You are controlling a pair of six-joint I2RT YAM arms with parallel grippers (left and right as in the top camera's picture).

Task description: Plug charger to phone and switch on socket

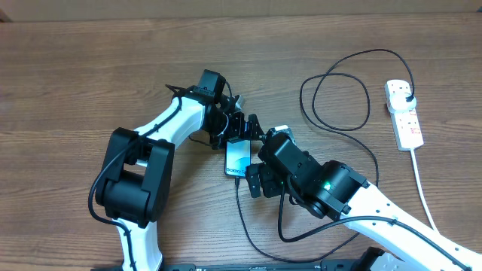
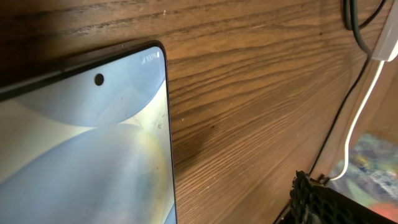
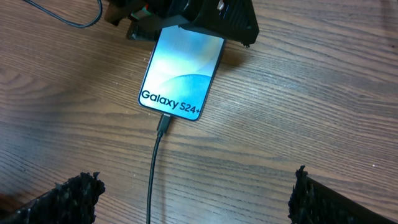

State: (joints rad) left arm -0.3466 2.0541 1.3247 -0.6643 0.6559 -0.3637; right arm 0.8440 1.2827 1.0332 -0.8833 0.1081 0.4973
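Note:
The phone [image 1: 237, 156] [image 3: 180, 71] lies flat on the wooden table with its blue screen lit and "Galaxy S24+" showing. The charger's black connector [image 3: 164, 123] sits in the phone's near edge. From there its thin cable [image 1: 339, 90] loops across to a white plug [image 1: 407, 95] in the white socket [image 1: 407, 124] at the right. My left gripper [image 1: 242, 129] [image 3: 205, 18] hangs open over the phone's far end. In the left wrist view only one finger [image 2: 323, 202] shows beside the screen [image 2: 81, 143]. My right gripper [image 1: 257, 175] [image 3: 193, 205] is open just short of the phone, the cable running between its fingers.
The socket's thick white cord [image 1: 422, 188] [image 2: 364, 106] runs toward the front right edge of the table. Slack black cable [image 1: 260, 241] lies in front of the phone under the right arm. Bare wood lies to the left and far side.

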